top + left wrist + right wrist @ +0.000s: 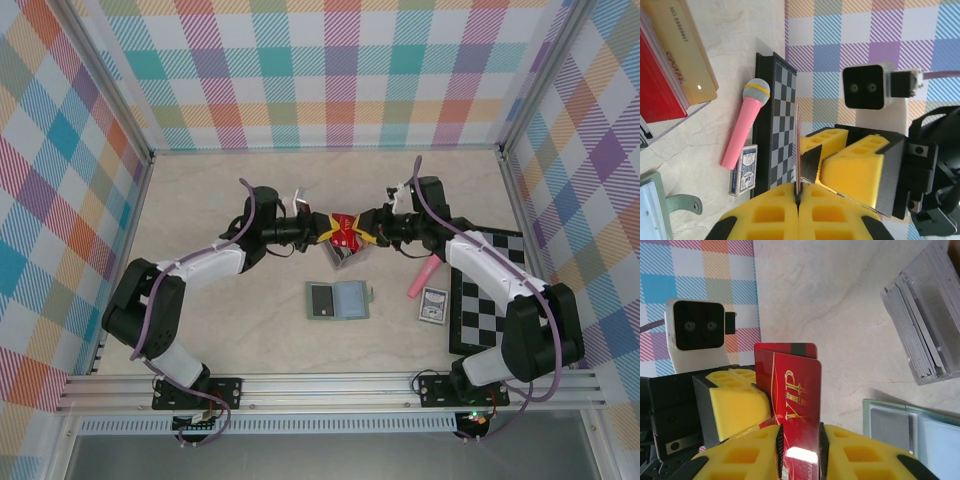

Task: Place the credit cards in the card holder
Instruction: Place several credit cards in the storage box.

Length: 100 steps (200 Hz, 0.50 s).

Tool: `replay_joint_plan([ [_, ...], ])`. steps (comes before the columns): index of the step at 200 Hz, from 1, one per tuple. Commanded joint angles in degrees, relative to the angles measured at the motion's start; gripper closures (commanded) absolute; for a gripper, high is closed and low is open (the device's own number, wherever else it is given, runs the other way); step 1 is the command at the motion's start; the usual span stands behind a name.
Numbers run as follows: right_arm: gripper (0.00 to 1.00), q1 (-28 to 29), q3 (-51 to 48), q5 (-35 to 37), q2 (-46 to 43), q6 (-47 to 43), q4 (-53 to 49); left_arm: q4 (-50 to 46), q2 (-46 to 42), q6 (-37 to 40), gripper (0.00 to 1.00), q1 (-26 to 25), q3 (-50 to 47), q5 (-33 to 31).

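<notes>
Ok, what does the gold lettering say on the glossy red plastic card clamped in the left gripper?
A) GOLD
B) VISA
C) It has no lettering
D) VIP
D: the right wrist view shows gold "VIP" lettering running up the face of the red plastic card, which is pinched in the left gripper.
</notes>
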Motion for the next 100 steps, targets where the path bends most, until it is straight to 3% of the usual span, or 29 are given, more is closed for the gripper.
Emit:
replay_joint_plan([
  [1, 0.78, -0.01, -0.39, -3.92, -0.12, -1.51, 3.81, 4.62, -3.28, 5.13, 1.0, -0.49, -1.14, 3.1],
  [52, 0.74, 0.08, -1.71, -6.16, -2.08, -6.65, 3.8, 8.6, -7.6, 13.35, 1.0, -1.35, -5.09, 0.6],
  [100, 0.69, 0.03, -3.81, -2.48, -7.02, -12.75, 0.58, 11.13, -17.12, 31.07, 1.0, -3.72, -12.56, -7.71],
])
